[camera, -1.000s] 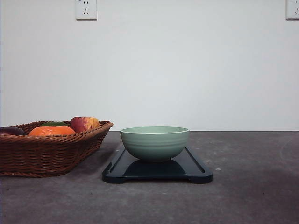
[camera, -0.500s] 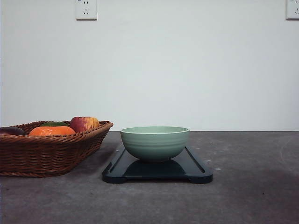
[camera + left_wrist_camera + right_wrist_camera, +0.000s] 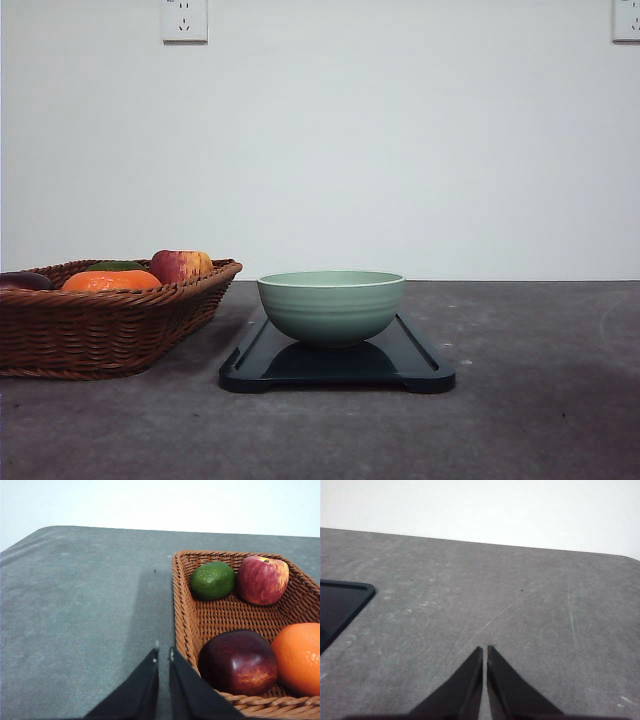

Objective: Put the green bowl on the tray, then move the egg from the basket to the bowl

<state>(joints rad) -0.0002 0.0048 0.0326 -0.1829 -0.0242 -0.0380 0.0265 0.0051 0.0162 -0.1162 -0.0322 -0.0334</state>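
Note:
The green bowl [image 3: 331, 306] stands upright on the black tray [image 3: 415, 365] in the middle of the table. To its left is the brown wicker basket [image 3: 100, 325], also seen in the left wrist view [image 3: 235, 617]. I see no egg; it is hidden or out of view. My left gripper [image 3: 163, 652] is shut with nothing in it, just outside the basket's rim over bare table. My right gripper [image 3: 484, 648] is shut and empty over bare table, off to one side of the tray's corner [image 3: 345, 600].
In the basket lie a red apple [image 3: 262, 579], a green lime-like fruit [image 3: 212, 580], a dark red fruit [image 3: 239, 661] and an orange [image 3: 300, 657]. A white wall with sockets [image 3: 184, 20] stands behind the grey table [image 3: 540, 420].

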